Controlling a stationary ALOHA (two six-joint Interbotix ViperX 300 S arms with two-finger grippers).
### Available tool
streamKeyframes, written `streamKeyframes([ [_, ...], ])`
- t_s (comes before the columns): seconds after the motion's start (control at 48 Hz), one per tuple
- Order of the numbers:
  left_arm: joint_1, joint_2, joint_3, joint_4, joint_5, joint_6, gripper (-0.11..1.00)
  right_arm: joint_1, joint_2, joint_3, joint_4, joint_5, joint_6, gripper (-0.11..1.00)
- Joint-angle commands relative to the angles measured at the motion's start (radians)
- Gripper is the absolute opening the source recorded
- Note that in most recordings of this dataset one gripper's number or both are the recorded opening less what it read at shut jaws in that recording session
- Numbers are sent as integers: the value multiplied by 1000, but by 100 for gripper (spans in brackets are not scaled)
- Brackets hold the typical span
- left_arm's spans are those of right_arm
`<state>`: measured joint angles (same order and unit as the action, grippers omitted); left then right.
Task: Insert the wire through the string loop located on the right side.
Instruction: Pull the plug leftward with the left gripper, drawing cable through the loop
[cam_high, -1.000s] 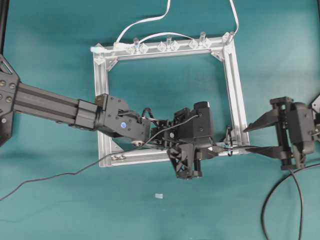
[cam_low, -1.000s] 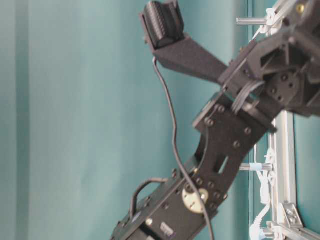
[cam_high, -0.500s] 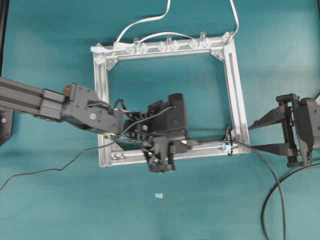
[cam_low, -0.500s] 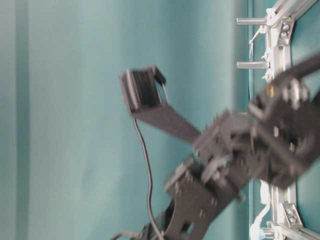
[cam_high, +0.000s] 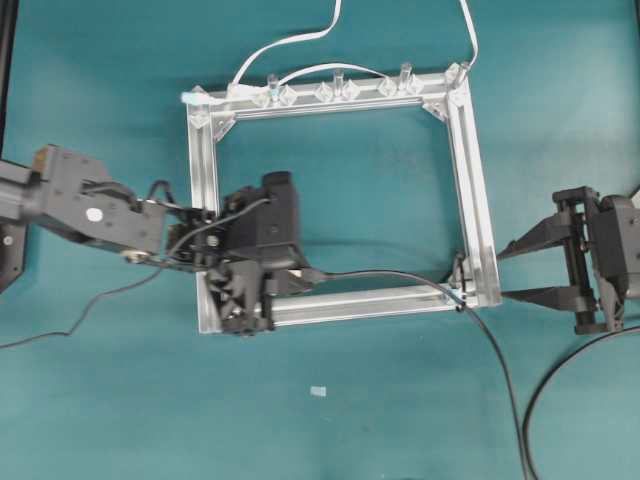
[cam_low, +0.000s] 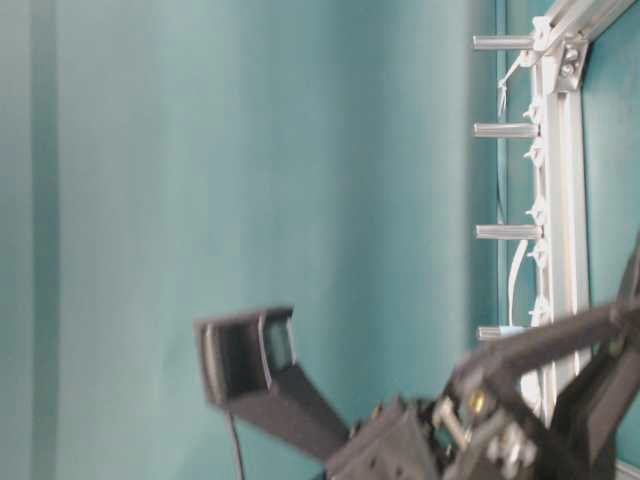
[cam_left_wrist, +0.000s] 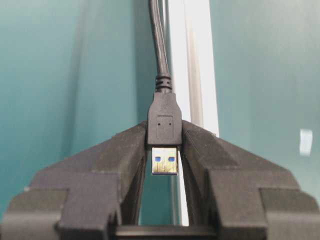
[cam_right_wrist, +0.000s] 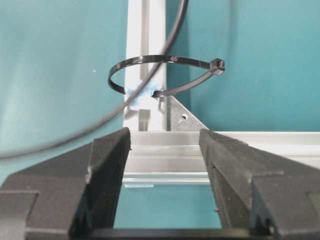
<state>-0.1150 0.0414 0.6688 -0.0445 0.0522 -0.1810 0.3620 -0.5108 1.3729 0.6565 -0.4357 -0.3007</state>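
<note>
The left gripper (cam_left_wrist: 164, 150) is clamping the small black plug of the wire (cam_left_wrist: 164, 122) between its two fingers (cam_left_wrist: 120, 155), with the metal tip and its blue insert pointing back toward the wrist camera and the cable running away from the plug alongside a rail of the aluminium frame (cam_left_wrist: 195, 65). Seen from overhead, the left gripper (cam_high: 262, 290) is sitting over the frame's (cam_high: 470, 170) lower left corner, and the wire (cam_high: 400, 277) is arching from it along the bottom rail to the lower right corner, where it is passing through the string loop (cam_high: 458, 285) and trailing off below the frame. In the right wrist view the wire (cam_right_wrist: 150, 80) is crossing inside the string loop (cam_right_wrist: 165, 75), which is standing up from the frame corner (cam_right_wrist: 145, 30). The right gripper (cam_high: 510, 272) is hanging just outside the frame's right rail, near the loop, with its jaws spread wide and holding nothing.
</note>
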Motion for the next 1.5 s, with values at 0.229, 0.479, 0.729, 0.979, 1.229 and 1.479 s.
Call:
streamKeyframes([
  [0.229, -9, -130, 126, -2, 89, -26, 21, 0, -3, -5, 2, -8, 0, 66],
  [0.479, -14, -206, 201, -9, 97, -64, 21, 0, -3, -3, 2, -8, 0, 66],
  [0.729, -63, -296, 290, -9, 127, -175, 21, 0, -2, -5, 2, -9, 0, 66],
  [0.979, -133, -342, 333, -9, 193, -255, 21, 0, -2, -2, 2, -9, 0, 66],
  [1.229, -144, -310, 334, -9, 245, -304, 21, 0, -2, -2, 0, -25, 0, 66],
  [1.479, -144, -255, 318, -9, 265, -328, 21, 0, -2, -2, 2, -28, 0, 66],
])
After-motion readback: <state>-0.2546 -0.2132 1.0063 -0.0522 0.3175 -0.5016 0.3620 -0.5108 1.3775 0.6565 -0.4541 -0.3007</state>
